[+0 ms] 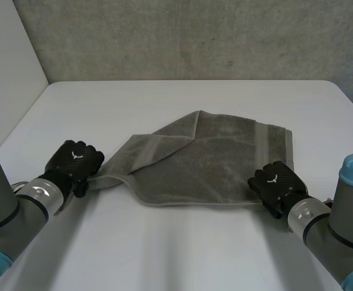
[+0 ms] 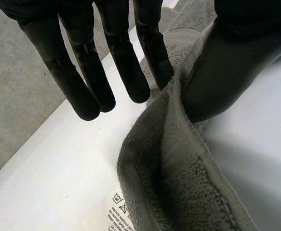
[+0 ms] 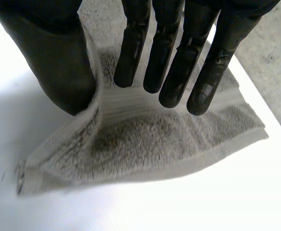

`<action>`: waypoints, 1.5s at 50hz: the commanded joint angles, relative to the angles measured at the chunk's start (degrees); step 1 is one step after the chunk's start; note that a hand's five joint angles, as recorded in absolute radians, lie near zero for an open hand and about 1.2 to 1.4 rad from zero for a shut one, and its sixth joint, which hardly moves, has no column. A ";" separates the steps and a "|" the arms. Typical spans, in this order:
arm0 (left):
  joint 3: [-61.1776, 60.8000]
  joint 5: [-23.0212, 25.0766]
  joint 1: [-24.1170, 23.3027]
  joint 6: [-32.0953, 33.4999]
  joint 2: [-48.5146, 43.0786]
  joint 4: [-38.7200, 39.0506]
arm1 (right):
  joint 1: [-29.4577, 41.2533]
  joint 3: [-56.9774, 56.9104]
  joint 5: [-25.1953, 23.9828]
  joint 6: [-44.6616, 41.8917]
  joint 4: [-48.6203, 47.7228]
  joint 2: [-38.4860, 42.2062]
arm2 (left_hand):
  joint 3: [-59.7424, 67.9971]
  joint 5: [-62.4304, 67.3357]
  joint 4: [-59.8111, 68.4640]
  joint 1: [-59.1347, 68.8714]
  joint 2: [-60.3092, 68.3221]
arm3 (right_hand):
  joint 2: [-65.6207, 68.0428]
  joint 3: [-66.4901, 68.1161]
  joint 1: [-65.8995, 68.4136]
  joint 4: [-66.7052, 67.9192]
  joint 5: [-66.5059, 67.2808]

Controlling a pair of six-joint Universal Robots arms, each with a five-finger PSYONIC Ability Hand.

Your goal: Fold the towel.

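1. Head view: camera high between and behind the arms, facing down and forward over the table (image 1: 182,103) to its far edge.
2. Left wrist view: looks along the left robot hand (image 2: 123,57), very close to the towel (image 2: 179,183).
3. Right wrist view: looks along the right robot hand (image 3: 188,53), equally close.
4. Shared: all three views take in towel and table top.

Desk (image 1: 182,103): white, smooth, with rounded far corners.
Back wall (image 1: 194,36): grey, rough and speckled, like concrete.
Side wall (image 1: 6,54): plain pale panel at the desk's left.
Light: even, with a mild sheen on the desk.
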 commanded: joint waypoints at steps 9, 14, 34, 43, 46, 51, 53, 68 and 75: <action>0.32 0.00 -0.01 -0.10 -0.56 -0.02 | -5.14 0.38 -0.03 0.19 1.91 -0.03 | -8.06 -17.77 -7.98 -7.80 -7.58 | 31.80 32.50 33.27 32.39 33.60; 0.06 0.09 -0.45 -0.19 -0.56 0.07 | -5.23 0.02 -0.20 1.51 1.65 -0.37 | -18.94 -28.65 -18.86 -18.68 -18.46 | 31.88 32.58 33.34 32.47 33.68; -2.58 0.44 -0.98 0.60 -1.52 3.23 | -7.34 0.81 -1.08 9.34 0.77 -6.36 | -34.48 -44.19 -34.40 -34.22 -34.00 | 31.88 32.58 33.34 32.47 33.68; -5.48 0.62 -1.06 0.51 0.06 3.32 | -7.69 0.81 -1.17 9.34 0.50 -6.27 | -25.55 -35.26 -25.47 -25.29 -25.07 | 31.88 32.58 33.34 32.47 33.68; -6.71 1.32 -1.15 0.42 1.55 3.32 | -7.52 0.90 -1.17 9.25 0.42 -6.27 | -23.03 -32.74 -22.95 -22.77 -22.55 | 31.88 32.58 33.34 32.47 33.68; -8.29 5.44 -1.15 0.60 1.99 3.32 | -7.52 0.99 -1.17 9.25 0.42 -6.09 | -20.51 -30.22 -20.43 -20.25 -20.03 | 31.88 32.58 33.34 32.47 33.68; -8.38 5.71 -1.24 0.69 1.82 3.32 | -7.52 0.99 -1.17 9.25 0.42 -6.09 | -20.51 -30.22 -20.43 -20.25 -20.03 | 31.88 32.58 33.34 32.47 33.68; -10.40 7.12 -2.03 0.60 6.21 2.80 | -7.69 0.99 -1.26 9.25 0.24 -5.56 | -20.68 -30.38 -20.59 -20.42 -20.20 | 31.88 32.58 33.34 32.47 33.68; -10.32 7.12 -2.38 1.66 4.54 1.65 | -7.52 0.99 -1.26 9.25 0.24 -5.12 | -20.68 -30.38 -20.59 -20.42 -20.20 | 31.88 32.58 33.34 32.47 33.68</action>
